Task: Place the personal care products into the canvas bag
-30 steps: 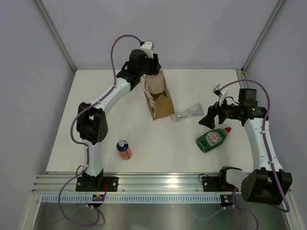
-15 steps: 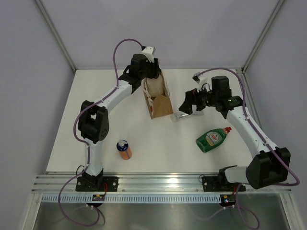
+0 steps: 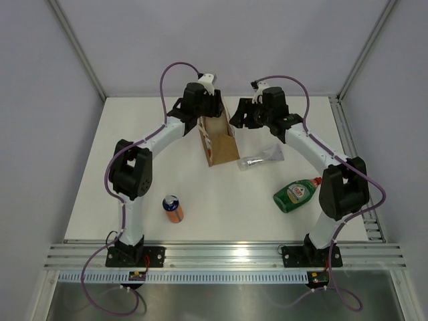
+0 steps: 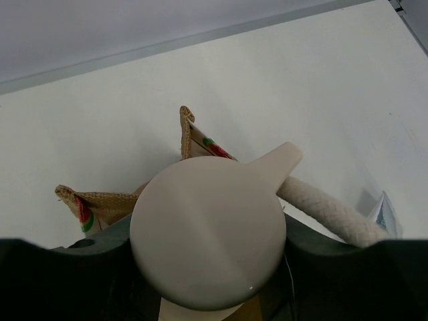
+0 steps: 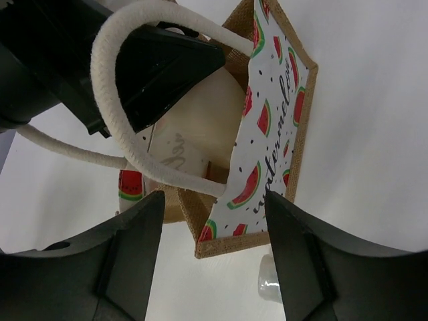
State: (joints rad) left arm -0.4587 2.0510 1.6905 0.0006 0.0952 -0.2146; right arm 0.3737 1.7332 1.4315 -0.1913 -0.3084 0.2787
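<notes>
The canvas bag (image 3: 224,144) stands upright at the table's centre back, with watermelon print on its outer side (image 5: 274,127). My left gripper (image 3: 204,105) is shut on the beige pump-top soap bottle (image 4: 207,227) and holds it in the bag's far end; its body shows inside the bag (image 5: 194,134). My right gripper (image 3: 241,116) is open and empty, just right of the bag's far end, jaws (image 5: 214,197) facing the bag's white loop handle (image 5: 134,157). The silvery squeeze tube (image 3: 261,159) lies on the table right of the bag; its white cap shows in the right wrist view (image 5: 271,284).
A green dish-soap bottle (image 3: 297,194) lies on its side at the right front. An orange and blue can (image 3: 173,208) stands at the left front. The second white handle (image 4: 328,210) crosses by the left gripper's finger. Grey walls enclose the table.
My right arm has swung from beside the green bottle across to the bag's far right side. My left gripper has moved lower over the bag with the soap bottle.
</notes>
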